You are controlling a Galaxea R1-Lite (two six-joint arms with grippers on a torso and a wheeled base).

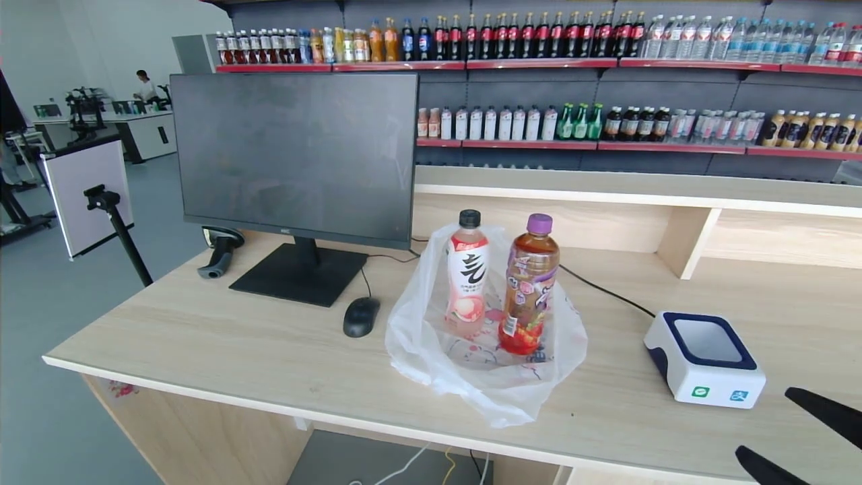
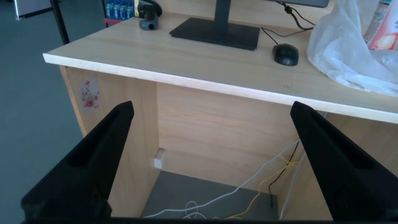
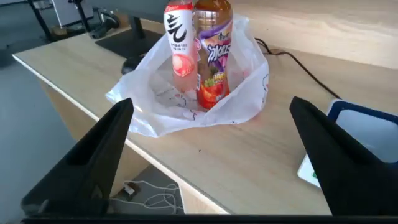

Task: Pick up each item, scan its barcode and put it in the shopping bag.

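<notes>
Counter — filled shopping bag sits left of right end effector.

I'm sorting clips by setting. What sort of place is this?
Likely a shop checkout, perhaps a mock-up: shelves of bottled drinks behind, a scanner box and monitor on the counter, and a shopping bag holding a pink bottle and a brown bottle.
</notes>
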